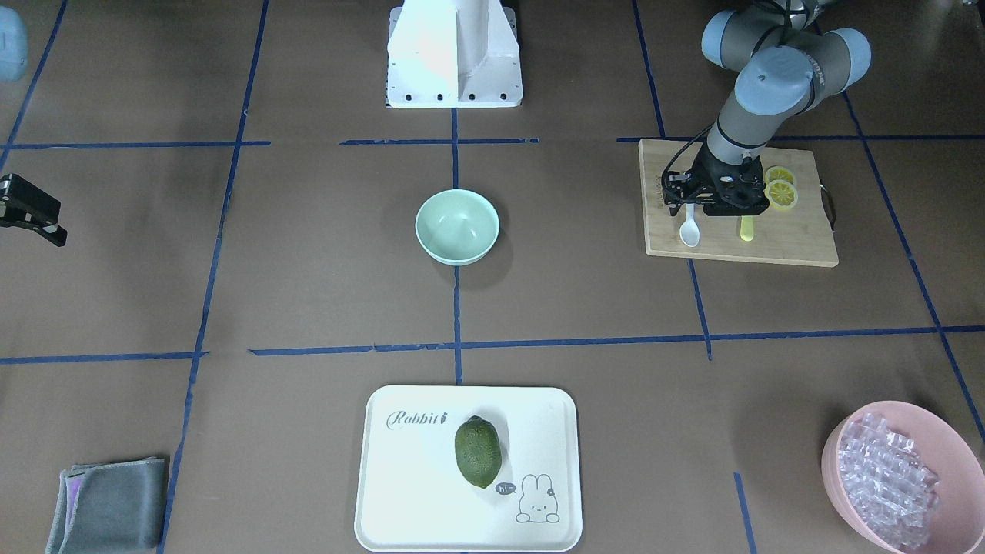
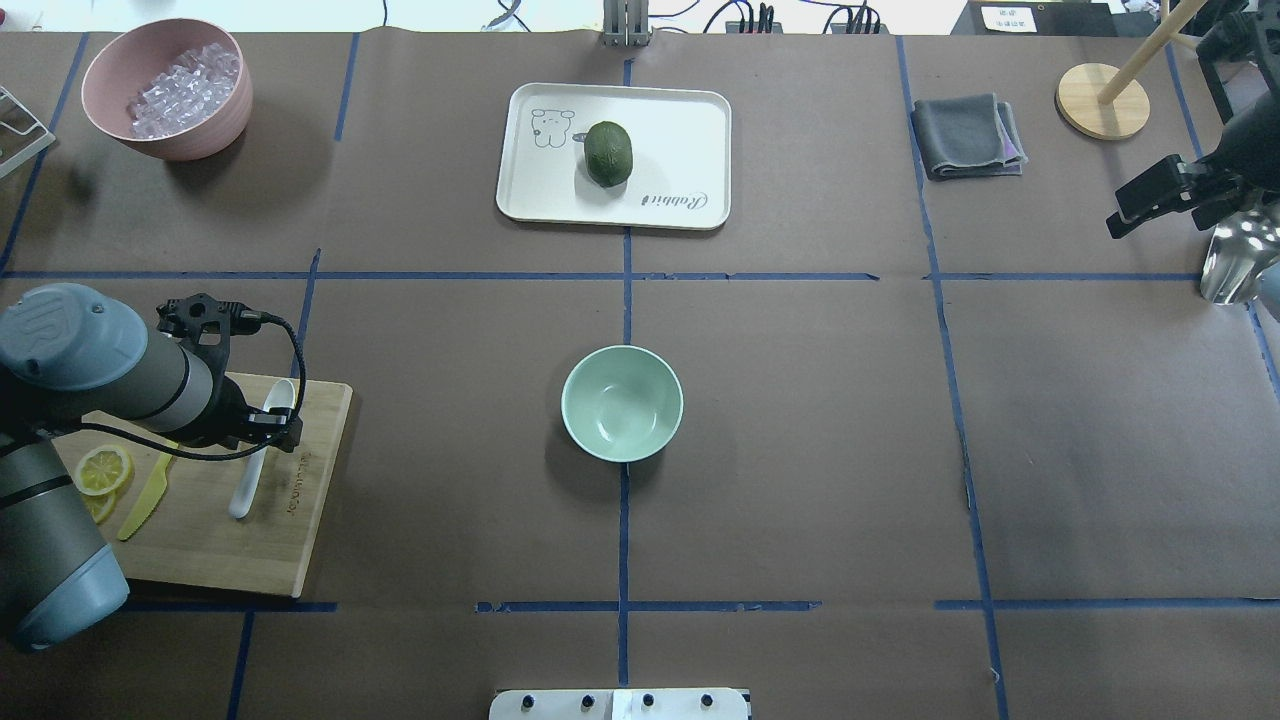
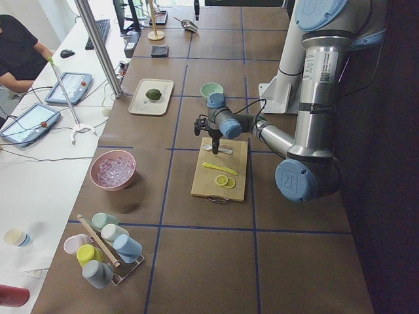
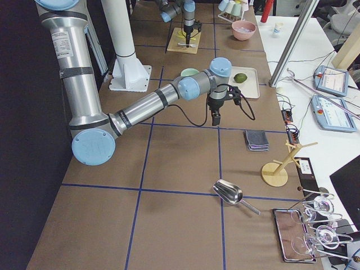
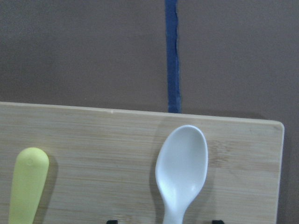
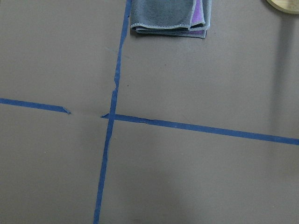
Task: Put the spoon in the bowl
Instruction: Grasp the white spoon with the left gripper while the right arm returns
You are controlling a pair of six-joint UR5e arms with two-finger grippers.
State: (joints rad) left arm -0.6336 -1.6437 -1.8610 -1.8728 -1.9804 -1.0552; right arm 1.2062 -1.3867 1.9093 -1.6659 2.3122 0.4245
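The white spoon (image 1: 689,231) lies flat on the wooden cutting board (image 1: 800,238), its head toward the table's middle. My left gripper (image 1: 692,201) is low over the spoon's handle and open. In the left wrist view the spoon (image 5: 182,163) runs down between my two fingertips, whose tips just show at the bottom edge on either side of the handle. From overhead the spoon (image 2: 250,470) sticks out from under the gripper (image 2: 262,430). The mint-green bowl (image 1: 457,227) stands empty at the table's middle (image 2: 622,403). My right gripper (image 2: 1150,200) hangs open and empty at the far right.
A yellow knife (image 1: 746,228) and lemon slices (image 1: 781,188) lie on the board beside the spoon. A white tray (image 2: 680,140) holds a green fruit (image 2: 608,152). A pink bowl (image 2: 170,140) of clear pieces and a grey cloth (image 2: 968,135) sit at the far corners.
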